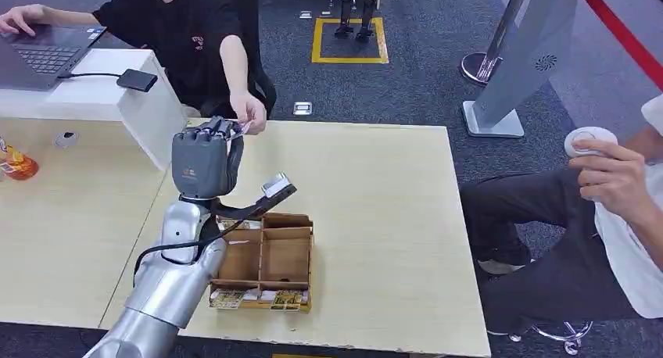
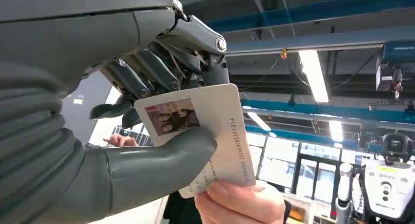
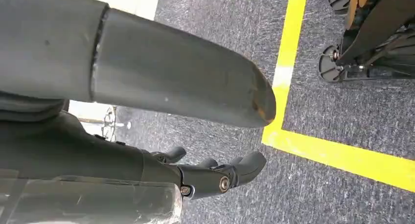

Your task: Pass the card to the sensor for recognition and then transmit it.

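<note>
Pinching a white card point(image 2: 205, 131) between its thick grey thumb and darker fingers point(image 2: 147, 77), the left hand point(image 1: 205, 159) is raised over the far edge of the pale wooden table point(image 1: 375, 217), left of the middle of the head view. The card carries a small photo in one corner and a line of printed digits along one side. A person's hand point(image 2: 240, 202) grips the same card at the opposite end, so both hold it at once; in the head view that person, in a black top, sits at the upper left and reaches an arm down toward the robot's fingers. Just below the raised hand, a brown cardboard box with dividers point(image 1: 266, 260) sits on the table. At the right edge of the frame another person holds a small white round device point(image 1: 590, 141). The right hand point(image 3: 215, 175) hangs over grey carpet beside a yellow floor line point(image 3: 337, 153), its fingers loosely curled and apart, holding nothing.
</note>
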